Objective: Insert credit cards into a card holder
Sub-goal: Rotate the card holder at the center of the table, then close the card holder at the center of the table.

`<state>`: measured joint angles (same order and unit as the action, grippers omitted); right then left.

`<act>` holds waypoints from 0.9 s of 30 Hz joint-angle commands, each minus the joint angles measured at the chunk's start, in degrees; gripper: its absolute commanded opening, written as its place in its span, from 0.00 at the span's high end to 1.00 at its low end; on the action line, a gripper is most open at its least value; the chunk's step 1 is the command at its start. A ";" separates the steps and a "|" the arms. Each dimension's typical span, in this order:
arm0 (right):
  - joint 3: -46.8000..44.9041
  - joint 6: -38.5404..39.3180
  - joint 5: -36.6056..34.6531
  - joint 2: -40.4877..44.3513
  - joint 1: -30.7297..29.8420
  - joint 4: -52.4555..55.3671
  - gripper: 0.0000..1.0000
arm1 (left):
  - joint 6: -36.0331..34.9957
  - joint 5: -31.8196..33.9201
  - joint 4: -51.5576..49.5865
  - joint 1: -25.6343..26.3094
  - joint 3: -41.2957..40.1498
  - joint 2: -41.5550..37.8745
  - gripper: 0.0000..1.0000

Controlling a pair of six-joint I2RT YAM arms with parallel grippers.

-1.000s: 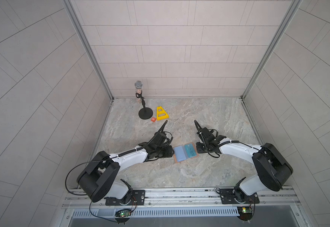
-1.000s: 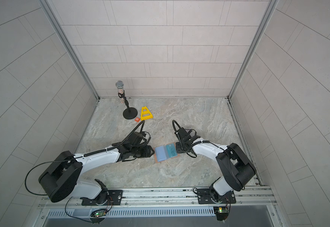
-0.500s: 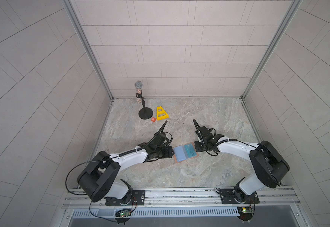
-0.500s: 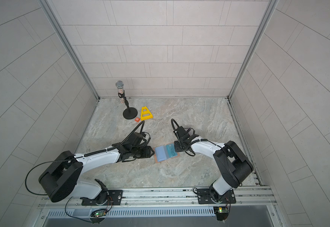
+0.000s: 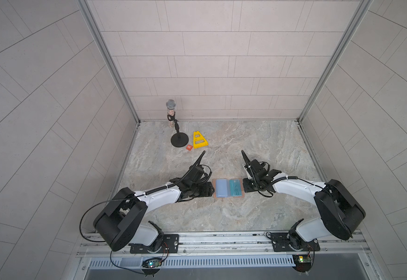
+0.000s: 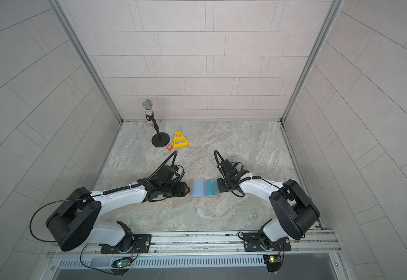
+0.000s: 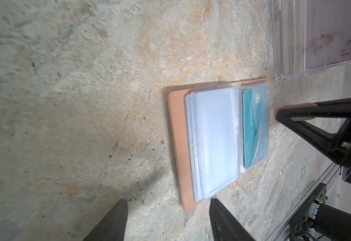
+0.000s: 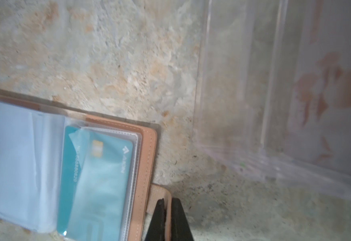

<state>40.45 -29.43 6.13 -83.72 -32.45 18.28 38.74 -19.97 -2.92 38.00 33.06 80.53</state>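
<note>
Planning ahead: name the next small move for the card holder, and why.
Probably draw the right end effector slightly to the right, sliding the open card holder along the table: it is shut on the strap tab, the teal card sits sleeved, and the left end effector is open.

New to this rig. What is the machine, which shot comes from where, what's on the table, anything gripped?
Two white robot arms, each with a two-finger gripper, are mounted on a rail along the table. Two pictures look down from overhead, nearly the same view; the other two come from a camera on each wrist. Between the arms lies an open tan card holder with clear sleeves; a teal card shows in one. The right gripper is shut on the holder's strap tab; the left gripper is open and empty. A clear stand holding a pale pictured card is nearby. At the back: a microphone, a yellow triangular piece, an orange tile.
</note>
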 commanded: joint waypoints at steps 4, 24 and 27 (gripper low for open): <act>-2.83 -0.37 0.66 1.57 0.01 1.23 1.00 | 1.04 -4.49 8.06 -0.08 -1.42 3.03 0.32; -1.86 -0.36 0.63 0.71 0.01 0.79 1.00 | 8.90 -10.71 21.85 -0.12 -0.28 12.72 0.58; -1.86 -0.36 0.57 0.34 0.01 0.62 1.00 | 9.67 -11.31 23.18 -0.11 -0.39 12.85 0.67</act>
<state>38.61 -29.43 6.61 -82.85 -32.45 17.82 47.16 -29.52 17.10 37.74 33.21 92.71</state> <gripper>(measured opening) 0.059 0.352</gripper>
